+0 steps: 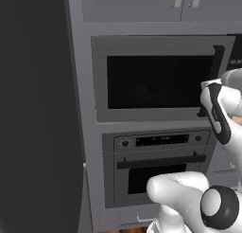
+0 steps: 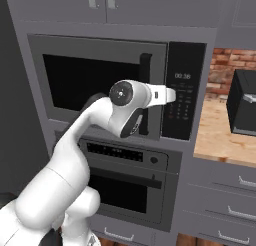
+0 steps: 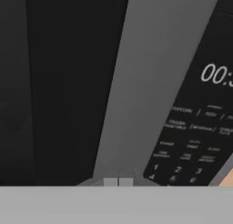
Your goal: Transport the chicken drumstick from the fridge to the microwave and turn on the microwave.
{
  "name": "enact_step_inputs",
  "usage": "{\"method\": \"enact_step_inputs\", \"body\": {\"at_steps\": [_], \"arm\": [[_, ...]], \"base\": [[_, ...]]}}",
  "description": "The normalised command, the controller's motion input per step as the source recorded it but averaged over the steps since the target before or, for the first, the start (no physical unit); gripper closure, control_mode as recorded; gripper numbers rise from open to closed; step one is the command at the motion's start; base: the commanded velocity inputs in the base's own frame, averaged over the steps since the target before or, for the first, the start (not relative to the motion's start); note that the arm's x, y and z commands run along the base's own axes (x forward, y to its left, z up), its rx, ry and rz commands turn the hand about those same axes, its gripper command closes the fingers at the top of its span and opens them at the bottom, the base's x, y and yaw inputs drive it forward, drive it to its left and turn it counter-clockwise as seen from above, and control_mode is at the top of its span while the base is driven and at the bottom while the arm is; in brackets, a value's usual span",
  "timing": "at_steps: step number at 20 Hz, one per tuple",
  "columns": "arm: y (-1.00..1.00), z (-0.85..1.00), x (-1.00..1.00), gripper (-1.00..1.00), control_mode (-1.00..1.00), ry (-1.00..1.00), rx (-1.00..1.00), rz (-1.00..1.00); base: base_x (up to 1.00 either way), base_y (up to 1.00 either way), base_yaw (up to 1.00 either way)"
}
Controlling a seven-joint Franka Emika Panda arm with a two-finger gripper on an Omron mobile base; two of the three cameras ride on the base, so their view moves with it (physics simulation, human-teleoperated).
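The microwave (image 1: 156,83) is built into the grey cabinet wall, its dark window door closed. Its vertical bar handle (image 1: 218,61) stands at the door's right edge. The black keypad panel (image 2: 182,100) is right of the door, with a lit clock. My gripper (image 2: 175,95) points at the panel's left edge, just past the handle. In the hand view the gripper (image 3: 118,182) is shut with nothing in it, close to the grey strip between the window and the keypad (image 3: 191,141). The chicken drumstick is hidden. The fridge (image 1: 33,113) is the tall dark mass on the left.
An oven (image 1: 156,165) with knobs and a horizontal handle sits right under the microwave. To the right a wooden counter (image 2: 220,135) carries a dark box appliance (image 2: 242,102) before a brick wall. Drawers (image 2: 225,190) lie below it and cabinets above.
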Motion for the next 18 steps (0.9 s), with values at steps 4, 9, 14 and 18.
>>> {"method": "enact_step_inputs", "body": {"at_steps": [4, 9, 14, 18], "arm": [[0.2, -0.28, 0.61, 1.0, -1.0, -0.02, 0.0, 0.0], [0.24, -0.28, 0.6, 1.0, -1.0, -0.03, 0.0, 0.0], [0.21, -0.32, 0.58, 1.0, -1.0, -0.02, 0.0, 0.0], [0.23, -0.35, 0.6, 1.0, -1.0, -0.01, 0.0, 0.0]], "base": [[0.0, 0.0, 0.0], [0.0, 0.0, 0.0], [0.0, 0.0, 0.0], [0.0, 0.0, 0.0]]}}
